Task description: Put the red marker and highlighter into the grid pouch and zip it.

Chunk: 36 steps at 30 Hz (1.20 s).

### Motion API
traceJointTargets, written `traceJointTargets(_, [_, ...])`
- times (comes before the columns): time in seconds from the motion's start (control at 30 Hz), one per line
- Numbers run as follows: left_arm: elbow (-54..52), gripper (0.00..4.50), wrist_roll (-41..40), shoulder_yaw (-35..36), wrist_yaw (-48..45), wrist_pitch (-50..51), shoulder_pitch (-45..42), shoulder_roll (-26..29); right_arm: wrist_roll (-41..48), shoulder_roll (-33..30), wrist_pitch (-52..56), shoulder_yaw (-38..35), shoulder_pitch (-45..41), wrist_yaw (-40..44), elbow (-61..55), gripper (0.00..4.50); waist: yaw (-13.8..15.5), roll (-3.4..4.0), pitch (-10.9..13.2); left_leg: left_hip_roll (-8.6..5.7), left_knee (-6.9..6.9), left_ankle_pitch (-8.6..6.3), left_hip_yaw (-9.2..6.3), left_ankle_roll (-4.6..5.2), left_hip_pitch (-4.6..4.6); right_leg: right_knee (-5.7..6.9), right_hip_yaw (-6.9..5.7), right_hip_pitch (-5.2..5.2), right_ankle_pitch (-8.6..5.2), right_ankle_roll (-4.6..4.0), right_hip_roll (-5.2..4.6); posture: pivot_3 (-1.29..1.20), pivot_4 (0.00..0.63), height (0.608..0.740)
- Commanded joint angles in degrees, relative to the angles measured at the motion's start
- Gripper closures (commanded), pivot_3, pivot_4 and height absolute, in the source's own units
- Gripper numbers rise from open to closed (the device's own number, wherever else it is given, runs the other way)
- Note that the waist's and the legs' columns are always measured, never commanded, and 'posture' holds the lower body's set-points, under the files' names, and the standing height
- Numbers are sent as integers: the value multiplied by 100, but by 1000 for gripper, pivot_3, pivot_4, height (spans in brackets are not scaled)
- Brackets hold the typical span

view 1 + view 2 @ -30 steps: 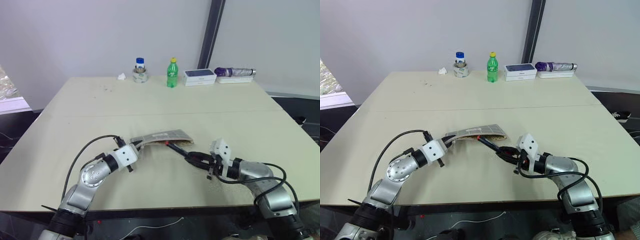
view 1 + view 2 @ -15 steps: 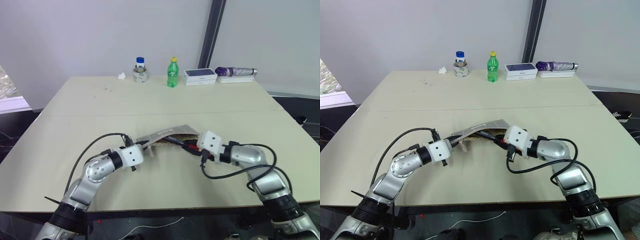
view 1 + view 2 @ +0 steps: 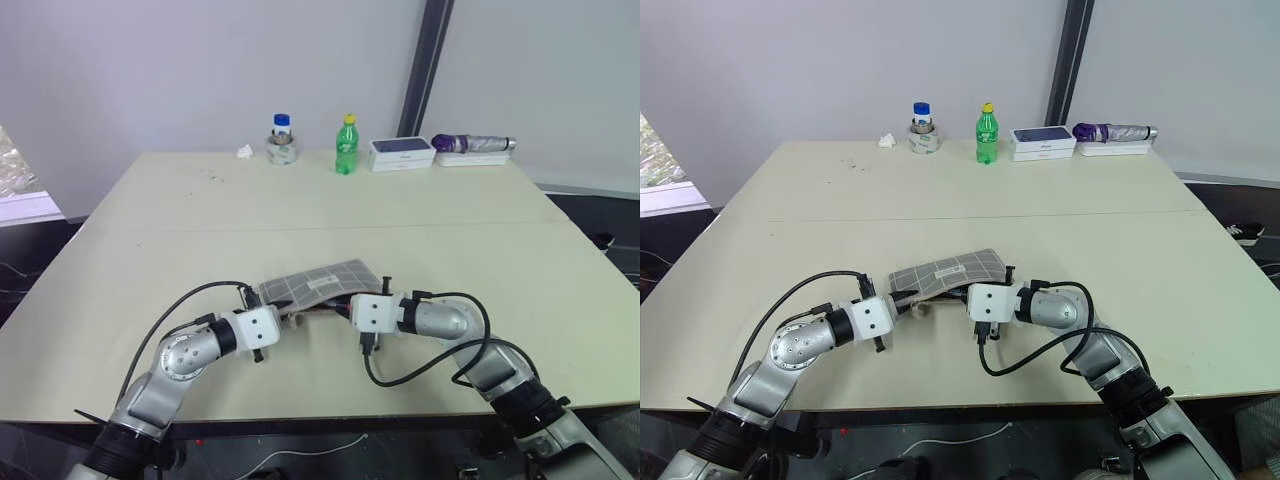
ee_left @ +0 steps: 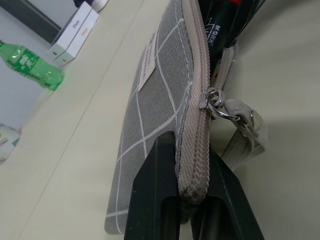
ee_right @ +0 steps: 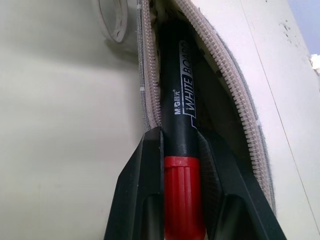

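While your left gripper (image 4: pixel 192 200) is pinching the pouch (image 3: pixel 315 282) end, your right gripper (image 5: pixel 181 150) is holding the marker (image 5: pixel 177 120) inside its open zipper (image 5: pixel 237 107).

Both our arms reach forward low and bend inward, so the two end effectors face each other near the middle, close together. Our left end effector (image 4: pixel 192 200) points toward the right with its black fingers (image 4: pixel 155 200) pinched tight on the zipper-edge corner of the grid pouch (image 4: pixel 160 95). Our right end effector (image 5: pixel 182 170) points toward the left and slightly downward, its two fingers (image 5: pixel 145 195) clamped on either side of the red marker (image 5: pixel 177 125) where the red end meets the black barrel.
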Motion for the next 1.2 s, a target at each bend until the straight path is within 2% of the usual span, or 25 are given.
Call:
traceJointTargets(0.03, [-409,4500,-201,-7,-56,-137,-38,-34,21,-59,-157,66,-68,234,-241,4138,-1,0,0,0,0,0,0,0,0,0,0,0,0,0,0,0,150,740])
traceJointTargets(0.13, [-377,4500,-224,19,-62,-141,-86,-46,77,-58,206,75,-181,492,-320,4138,-1,0,0,0,0,0,0,1,0,0,0,0,0,0,-1,0,150,740])
traceJointTargets(0.23, [-364,4500,-315,39,-61,-126,-179,-123,422,98,542,-84,-288,639,-312,2703,4,0,0,1,0,0,-1,0,0,0,-1,1,0,0,0,0,150,740])
traceJointTargets(0.3, [-371,4500,-378,61,-51,-100,-219,-182,468,122,377,-111,-302,637,-303,1689,7,0,0,0,1,0,-2,0,0,0,-2,2,0,0,-1,0,150,740])
traceJointTargets(0.4, [-398,4500,-464,79,-87,-86,-189,-204,539,-108,348,-169,-174,870,-407,169,4,0,0,-1,2,-1,-1,1,-1,0,-2,2,0,0,-2,0,150,740])
traceJointTargets(0.57, [-476,4500,-619,152,-73,51,-92,-218,1030,-676,970,-359,221,1516,-1137,73,5,-1,0,0,2,-1,-2,2,-1,-1,-2,2,0,0,-3,0,150,740])
traceJointTargets(0.73, [-445,4500,-641,161,-50,67,-116,-198,1457,-1047,1531,-717,360,1747,-1763,73,2,-1,0,2,2,-1,-4,1,1,0,-1,3,0,0,0,0,150,740])
traceJointTargets(0.83, [-398,4500,-668,176,-26,78,-150,-209,1809,-973,1778,-973,324,1657,-1913,73,3,-2,1,2,3,-1,-5,2,1,0,-2,4,0,0,0,0,150,740])
traceJointTargets(1.0, [-347,4500,-709,167,-17,80,-188,-243,1691,-789,1701,-893,197,1327,-1838,73,3,-2,1,1,3,-1,-4,2,0,0,-2,4,0,0,-1,0,150,740])
traceJointTargets(1.2, [-331,4500,-690,188,16,89,-184,-264,2667,-527,1855,-1325,374,1417,-2243,73,16,-4,2,1,2,-1,-4,2,-1,-1,-2,4,0,0,-1,0,150,740])
